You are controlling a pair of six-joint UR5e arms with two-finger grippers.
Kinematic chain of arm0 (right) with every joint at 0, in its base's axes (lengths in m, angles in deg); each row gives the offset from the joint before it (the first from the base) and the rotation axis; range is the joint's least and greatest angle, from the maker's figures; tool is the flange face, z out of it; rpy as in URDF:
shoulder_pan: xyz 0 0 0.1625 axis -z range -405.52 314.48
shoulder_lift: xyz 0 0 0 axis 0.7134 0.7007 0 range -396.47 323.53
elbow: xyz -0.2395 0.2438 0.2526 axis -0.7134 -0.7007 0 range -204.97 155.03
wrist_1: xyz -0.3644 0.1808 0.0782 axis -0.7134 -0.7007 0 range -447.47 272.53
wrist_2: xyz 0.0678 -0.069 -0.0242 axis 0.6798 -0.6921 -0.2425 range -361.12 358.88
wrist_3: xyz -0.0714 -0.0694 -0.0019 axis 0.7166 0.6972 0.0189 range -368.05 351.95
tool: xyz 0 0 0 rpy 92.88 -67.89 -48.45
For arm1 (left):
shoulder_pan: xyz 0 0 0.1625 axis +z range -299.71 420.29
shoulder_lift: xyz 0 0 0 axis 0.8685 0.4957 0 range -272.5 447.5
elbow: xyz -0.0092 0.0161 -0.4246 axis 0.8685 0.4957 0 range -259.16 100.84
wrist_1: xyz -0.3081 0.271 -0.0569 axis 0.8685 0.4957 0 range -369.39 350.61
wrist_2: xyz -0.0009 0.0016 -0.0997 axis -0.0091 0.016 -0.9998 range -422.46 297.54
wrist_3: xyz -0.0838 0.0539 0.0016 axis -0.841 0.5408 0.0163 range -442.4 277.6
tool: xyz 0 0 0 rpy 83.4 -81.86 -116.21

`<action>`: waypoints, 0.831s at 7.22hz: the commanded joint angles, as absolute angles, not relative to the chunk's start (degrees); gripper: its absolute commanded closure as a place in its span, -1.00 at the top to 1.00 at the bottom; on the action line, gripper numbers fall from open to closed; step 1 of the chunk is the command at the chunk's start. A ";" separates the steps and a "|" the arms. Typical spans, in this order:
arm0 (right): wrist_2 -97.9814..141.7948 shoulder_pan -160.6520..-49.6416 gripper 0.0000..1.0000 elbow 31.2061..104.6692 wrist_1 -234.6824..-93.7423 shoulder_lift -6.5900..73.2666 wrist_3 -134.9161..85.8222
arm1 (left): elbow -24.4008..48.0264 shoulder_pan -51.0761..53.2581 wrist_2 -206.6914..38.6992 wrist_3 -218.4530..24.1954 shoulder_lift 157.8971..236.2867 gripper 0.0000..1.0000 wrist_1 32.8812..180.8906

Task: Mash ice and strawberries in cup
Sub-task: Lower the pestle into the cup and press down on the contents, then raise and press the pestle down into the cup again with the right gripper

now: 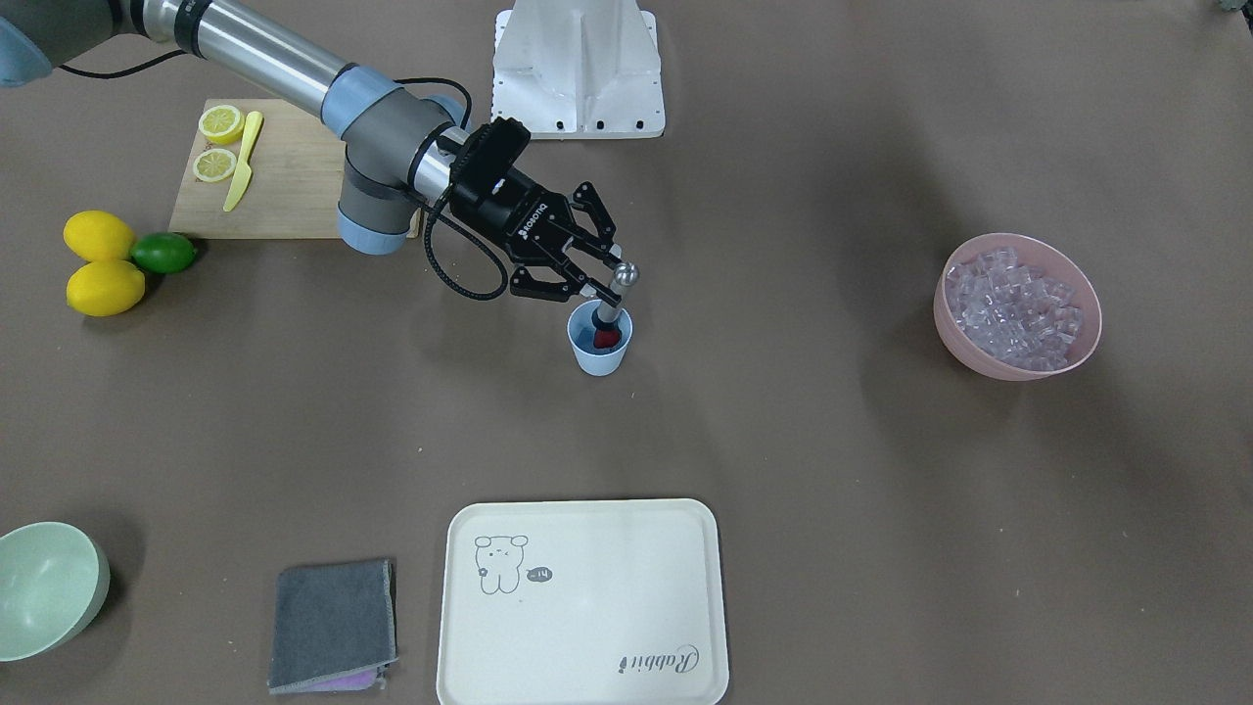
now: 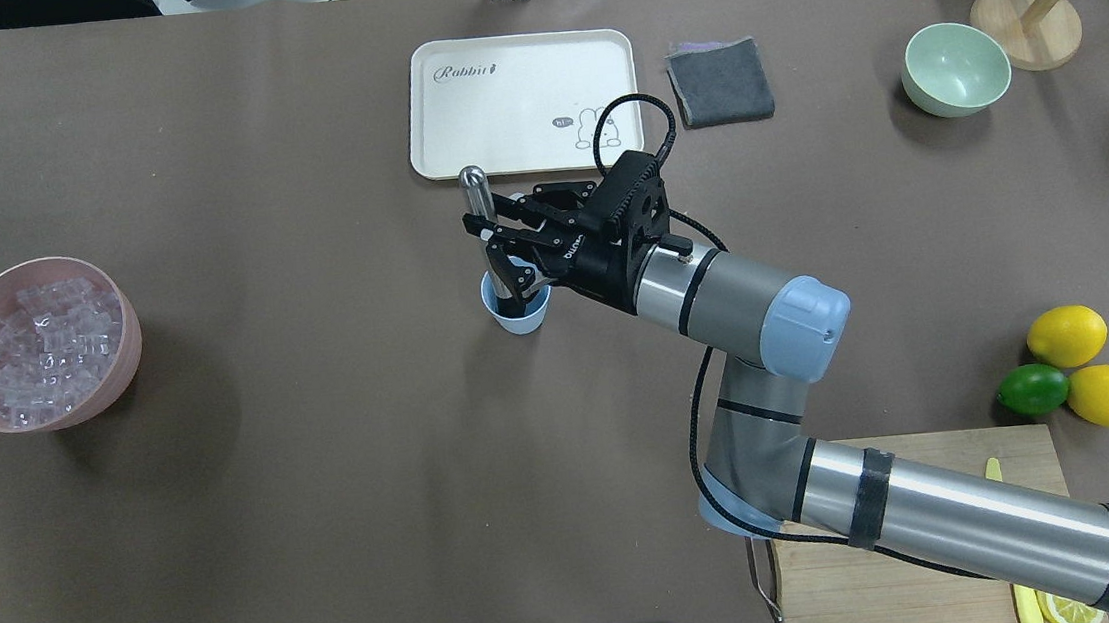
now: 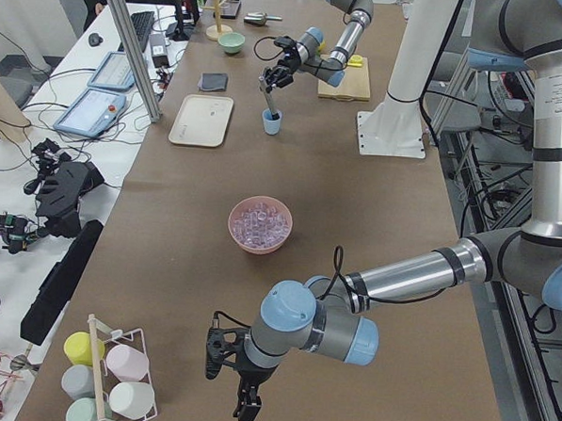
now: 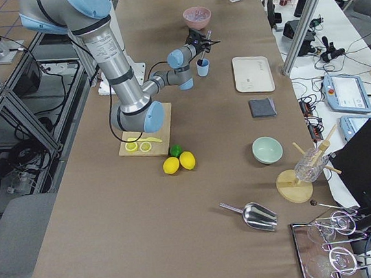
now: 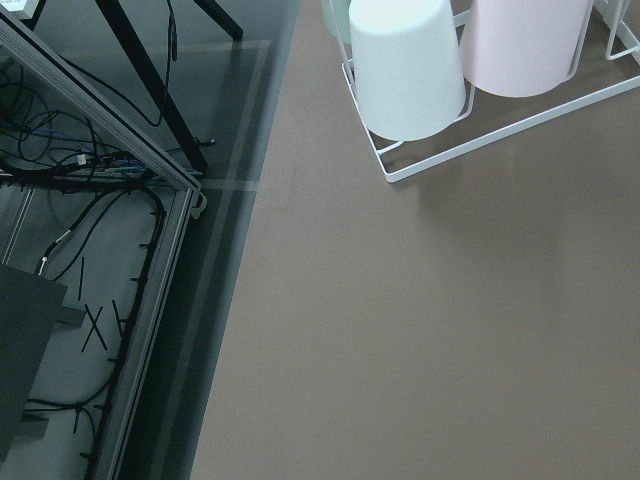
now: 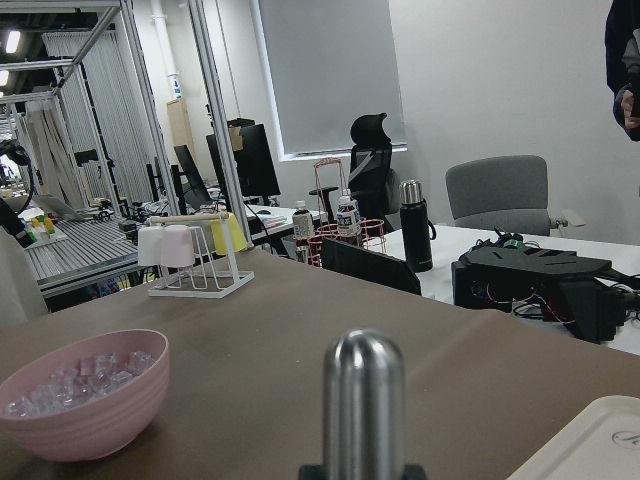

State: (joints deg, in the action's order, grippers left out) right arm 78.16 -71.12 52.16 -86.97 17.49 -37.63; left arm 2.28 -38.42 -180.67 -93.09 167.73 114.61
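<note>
The cup (image 1: 599, 354) stands mid-table, directly beneath your right gripper (image 1: 600, 276). Your left gripper (image 3: 232, 382) hangs at the table's far end, and its fingers stand wide open. The right fingers clamp a metal muddler (image 2: 475, 198). Its long axis is near upright and its lower end sits in the cup on the strawberry (image 1: 609, 339), so you likely press straight down. The ice (image 1: 1013, 308) lies well apart in a pink bowl (image 1: 964, 348).
</note>
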 commanded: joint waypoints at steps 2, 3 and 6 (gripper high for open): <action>77.99 -71.09 -1.00 52.11 -86.94 17.50 -37.14 | 2.49 -38.50 -180.68 -93.21 167.21 0.96 114.62; 77.99 -71.09 -1.00 51.76 -87.03 17.58 -37.14 | 2.58 -38.42 -180.68 -93.38 167.21 0.95 114.71; 77.90 -71.27 -1.00 50.53 -87.47 17.50 -37.22 | 2.49 -38.41 -180.67 -93.38 167.30 0.95 114.62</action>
State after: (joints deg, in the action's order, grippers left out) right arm 77.91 -71.22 51.08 -87.39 17.50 -37.16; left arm 2.53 -38.42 -180.64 -93.38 167.27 114.65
